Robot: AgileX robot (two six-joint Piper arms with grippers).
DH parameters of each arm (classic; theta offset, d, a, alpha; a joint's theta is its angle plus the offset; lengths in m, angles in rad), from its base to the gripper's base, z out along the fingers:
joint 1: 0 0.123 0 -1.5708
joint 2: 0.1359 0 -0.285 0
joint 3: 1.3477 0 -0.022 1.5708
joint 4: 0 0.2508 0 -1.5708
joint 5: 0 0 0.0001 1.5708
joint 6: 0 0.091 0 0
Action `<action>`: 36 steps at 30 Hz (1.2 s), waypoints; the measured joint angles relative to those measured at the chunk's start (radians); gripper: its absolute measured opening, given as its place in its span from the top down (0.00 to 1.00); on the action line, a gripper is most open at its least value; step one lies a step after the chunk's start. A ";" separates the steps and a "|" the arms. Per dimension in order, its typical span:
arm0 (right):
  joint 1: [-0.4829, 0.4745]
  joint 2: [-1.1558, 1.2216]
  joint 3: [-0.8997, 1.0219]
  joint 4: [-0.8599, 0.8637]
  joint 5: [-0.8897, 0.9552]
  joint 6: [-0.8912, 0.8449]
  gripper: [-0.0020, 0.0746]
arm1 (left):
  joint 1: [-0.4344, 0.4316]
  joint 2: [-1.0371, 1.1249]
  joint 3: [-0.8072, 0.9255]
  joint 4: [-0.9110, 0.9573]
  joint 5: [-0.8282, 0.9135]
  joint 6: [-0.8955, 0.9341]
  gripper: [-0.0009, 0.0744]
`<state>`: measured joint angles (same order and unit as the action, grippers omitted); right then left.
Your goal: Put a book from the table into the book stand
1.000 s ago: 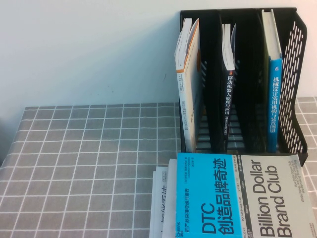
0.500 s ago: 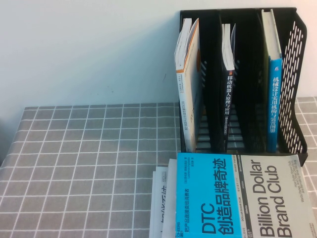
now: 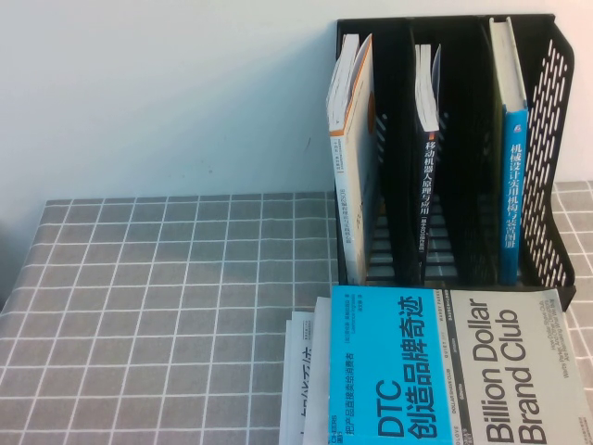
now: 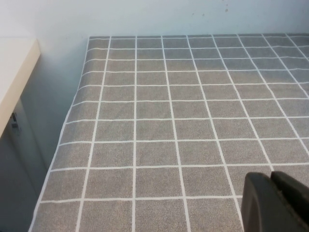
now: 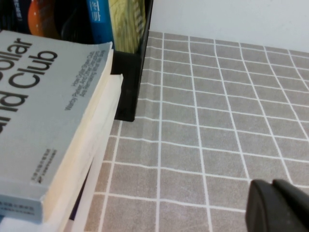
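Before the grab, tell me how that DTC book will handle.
The DTC book looks thick, so probably hefty and fairly stiff. Its paperback cover may flex. It tops a stack, so pushing could slide it. Left gripper and right gripper hang apart from it.

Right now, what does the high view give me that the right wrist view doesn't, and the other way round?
Only the high view shows all three slots of the book stand, one book upright in each, and the DTC title on the cover of the book; neither pincer appears there. Only the right wrist view shows the right pincer above bare table beside the stack, and the book's page edge. Both show the book lying flat atop a stack in front of the stand. The left pincer appears only in its own wrist view.
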<state>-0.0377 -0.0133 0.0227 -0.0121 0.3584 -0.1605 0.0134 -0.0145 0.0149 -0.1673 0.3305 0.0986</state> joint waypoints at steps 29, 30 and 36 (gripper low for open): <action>0.000 0.000 0.006 0.000 -0.135 -0.016 0.98 | -0.011 0.000 0.006 0.000 -0.153 0.063 0.99; 0.000 0.000 0.006 0.000 -0.182 -0.016 0.98 | -0.011 0.000 0.006 0.000 -0.195 0.066 0.99; 0.000 0.000 0.006 0.000 -0.446 -0.020 0.98 | -0.011 0.000 0.006 0.000 -0.547 0.034 0.99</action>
<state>-0.0377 -0.0133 0.0283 -0.0121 -0.0880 -0.1806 0.0023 -0.0145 0.0210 -0.1673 -0.2166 0.1323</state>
